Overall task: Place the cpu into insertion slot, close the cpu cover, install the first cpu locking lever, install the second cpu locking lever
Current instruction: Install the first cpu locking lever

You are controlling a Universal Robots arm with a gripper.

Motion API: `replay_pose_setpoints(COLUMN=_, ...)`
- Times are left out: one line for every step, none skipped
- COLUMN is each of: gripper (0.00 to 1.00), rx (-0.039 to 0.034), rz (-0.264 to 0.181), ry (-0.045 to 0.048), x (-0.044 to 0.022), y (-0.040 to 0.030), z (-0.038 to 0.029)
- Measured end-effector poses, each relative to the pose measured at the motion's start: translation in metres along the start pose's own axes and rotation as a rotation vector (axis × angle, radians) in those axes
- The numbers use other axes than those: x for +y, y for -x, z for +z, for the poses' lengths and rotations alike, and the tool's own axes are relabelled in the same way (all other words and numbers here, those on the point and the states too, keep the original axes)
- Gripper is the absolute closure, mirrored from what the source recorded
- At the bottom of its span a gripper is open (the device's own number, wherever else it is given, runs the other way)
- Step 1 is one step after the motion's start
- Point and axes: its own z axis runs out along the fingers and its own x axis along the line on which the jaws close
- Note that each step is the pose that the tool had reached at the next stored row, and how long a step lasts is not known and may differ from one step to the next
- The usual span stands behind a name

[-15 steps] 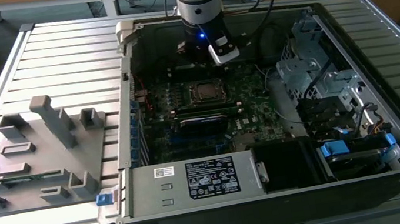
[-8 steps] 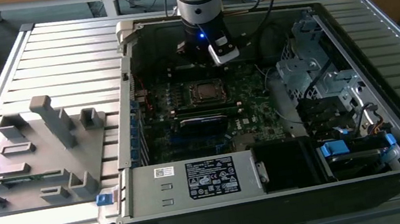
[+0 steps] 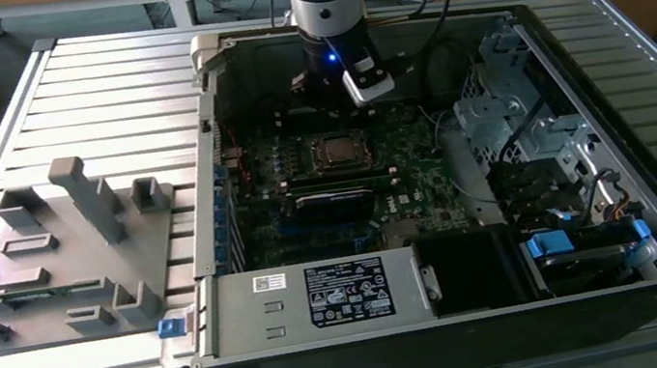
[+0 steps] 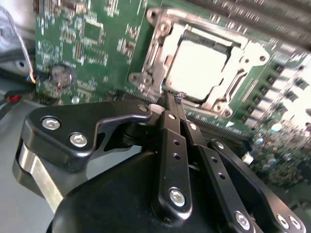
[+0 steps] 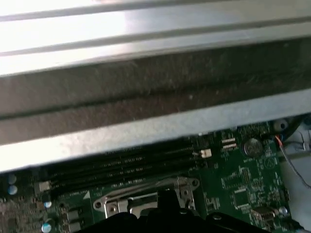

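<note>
Hovering clenched, the claw (image 4: 171, 99) is sitting just at the edge of the cpu cover (image 4: 160, 53).
The cpu (image 4: 197, 68) is lying flat inside the insertion slot (image 3: 338, 150), framed by the cover's silvery rim; open green motherboard (image 4: 92, 43) is spreading beside the socket, inside the computer case (image 3: 582, 136).

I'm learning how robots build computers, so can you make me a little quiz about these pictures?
1. True or false: the cpu lies under the lowered cpu cover.
2. In the second wrist view, the tips of the gripper fingers are nearest to: A) the cpu cover's edge, B) the round battery, C) the red wire.
3. Fill in: in the exterior view, the grey holder block lies to the view's ____ of the computer case.

Key: 1 true; 2 A; 3 left.
</note>
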Motion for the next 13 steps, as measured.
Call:
replay_pose_setpoints(gripper=0.9, rx=-0.0019, rz=-0.001, ry=-0.009, x=0.0, y=0.0, z=0.0)
replay_pose_setpoints(gripper=0.9, rx=-0.0023, rz=-0.002, ry=-0.0114, x=0.0, y=0.0, z=0.0)
replay_pose_setpoints(gripper=0.9, rx=-0.0023, rz=-0.002, ry=-0.0116, x=0.0, y=0.0, z=0.0)
replay_pose_setpoints(gripper=0.9, rx=-0.0023, rz=-0.002, ry=-0.0118, x=0.0, y=0.0, z=0.0)
replay_pose_setpoints(gripper=0.9, rx=-0.0003, rz=-0.002, ry=-0.0123, x=0.0, y=0.0001, z=0.0001)
replay_pose_setpoints(gripper=0.9, rx=0.0067, rz=-0.001, ry=-0.0138, x=0.0001, y=0.0001, z=0.0002)
replay_pose_setpoints(gripper=0.9, rx=0.0195, rz=-0.001, ry=-0.0164, x=0.0, y=0.0003, z=0.0003)
replay_pose_setpoints(gripper=0.9, rx=0.0358, rz=0.0, ry=-0.0197, x=0.0001, y=0.0004, z=0.0004)
replay_pose_setpoints(gripper=0.9, rx=0.0506, rz=0.001, ry=-0.0232, x=0.0001, y=0.0005, z=0.0006)
replay_pose_setpoints(gripper=0.9, rx=0.0524, rz=0.001, ry=-0.0236, x=0.0001, y=0.0005, z=0.0005)
replay_pose_setpoints(gripper=0.9, rx=0.0528, rz=0.001, ry=-0.0237, x=0.0001, y=0.0005, z=0.0005)
replay_pose_setpoints(gripper=0.9, rx=0.0531, rz=0.001, ry=-0.0238, x=0.0001, y=0.0005, z=0.0005)
replay_pose_setpoints(gripper=0.9, rx=0.0534, rz=0.001, ry=-0.0238, x=0.0001, y=0.0005, z=0.0005)
